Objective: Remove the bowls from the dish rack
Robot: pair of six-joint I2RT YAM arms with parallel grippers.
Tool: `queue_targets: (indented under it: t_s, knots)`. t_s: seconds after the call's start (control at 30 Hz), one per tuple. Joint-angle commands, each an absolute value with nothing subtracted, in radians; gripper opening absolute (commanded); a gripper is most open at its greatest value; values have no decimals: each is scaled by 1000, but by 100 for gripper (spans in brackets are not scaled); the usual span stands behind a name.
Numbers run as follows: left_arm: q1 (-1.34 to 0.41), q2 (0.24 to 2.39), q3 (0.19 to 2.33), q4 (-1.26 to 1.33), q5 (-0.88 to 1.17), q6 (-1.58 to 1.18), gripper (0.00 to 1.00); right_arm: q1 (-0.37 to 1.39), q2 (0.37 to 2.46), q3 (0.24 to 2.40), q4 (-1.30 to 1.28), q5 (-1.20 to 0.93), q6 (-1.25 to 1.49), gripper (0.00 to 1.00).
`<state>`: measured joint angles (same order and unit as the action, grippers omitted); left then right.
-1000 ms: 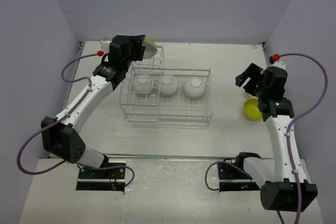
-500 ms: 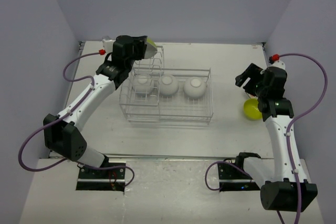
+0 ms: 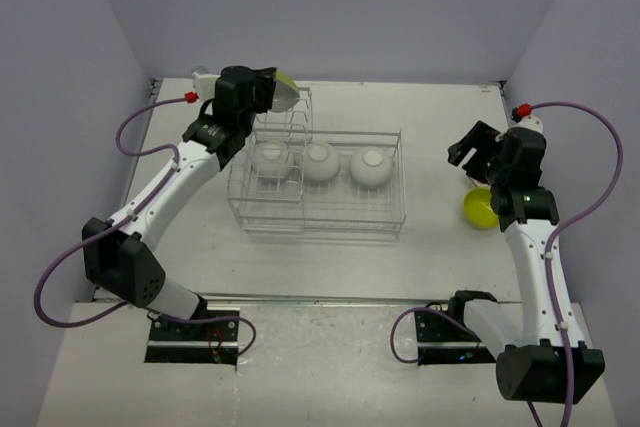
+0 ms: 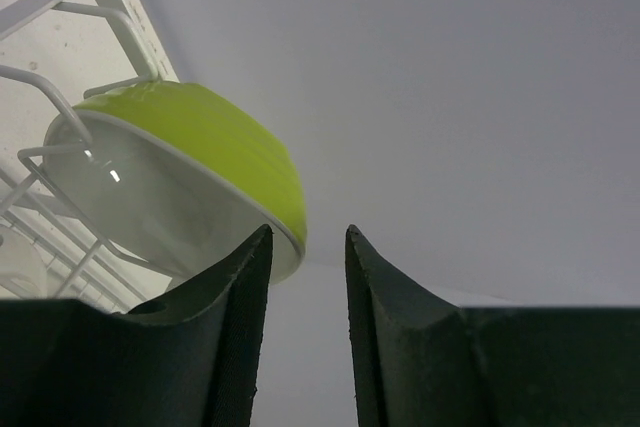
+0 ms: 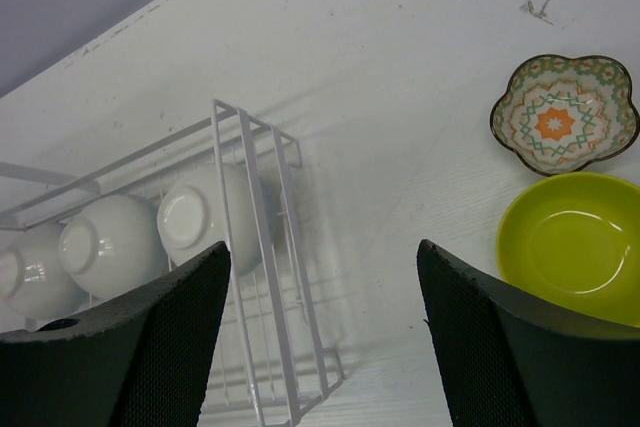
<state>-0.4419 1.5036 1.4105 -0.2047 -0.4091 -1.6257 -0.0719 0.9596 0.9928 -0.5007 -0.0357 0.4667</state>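
The dish rack (image 3: 318,209) stands mid-table with three white bowls (image 3: 320,162) upside down in its low basket. A lime-yellow bowl (image 3: 288,88) leans in the taller slotted section at the back left. My left gripper (image 3: 274,93) is right at that bowl. In the left wrist view its jaws (image 4: 305,237) stand narrowly open, the bowl's rim (image 4: 200,142) between them, just beside the left fingertip. My right gripper (image 3: 468,146) is open and empty, above the table right of the rack. Its view shows the rack's end (image 5: 252,237) and the white bowls (image 5: 190,225).
A second lime-yellow bowl (image 3: 480,209) sits upright on the table at the right, also seen in the right wrist view (image 5: 575,247). A patterned flower-shaped bowl (image 5: 565,112) sits just behind it. Grey walls close in the table on three sides.
My left gripper has shifted slightly at the lime bowl in the slotted section. The right arm and the bowls have not moved.
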Motion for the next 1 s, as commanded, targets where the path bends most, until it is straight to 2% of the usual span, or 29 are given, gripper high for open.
queue_targets:
  t_s: [0.0,0.43,0.5,0.73,0.83,0.97]
  knots:
    - [-456,1496,1460,-209,-472,-1577,35,-64,956,991,-469,-23,449,76]
    - [-465,1500,1459,-227,-492,-1578,34,-60,942,982,-472,-15,446,76]
    - [-466,1502,1457,-225,-494,-1578,31,-58,943,983,-472,-14,446,76]
    - [-468,1505,1450,-224,-494,-1577,28,-58,939,982,-472,-14,445,76]
    - [-468,1505,1448,-224,-497,-1572,22,-57,937,982,-474,-12,443,76]
    - [-468,1503,1437,-222,-492,-1578,22,-57,931,980,-474,-8,443,76]
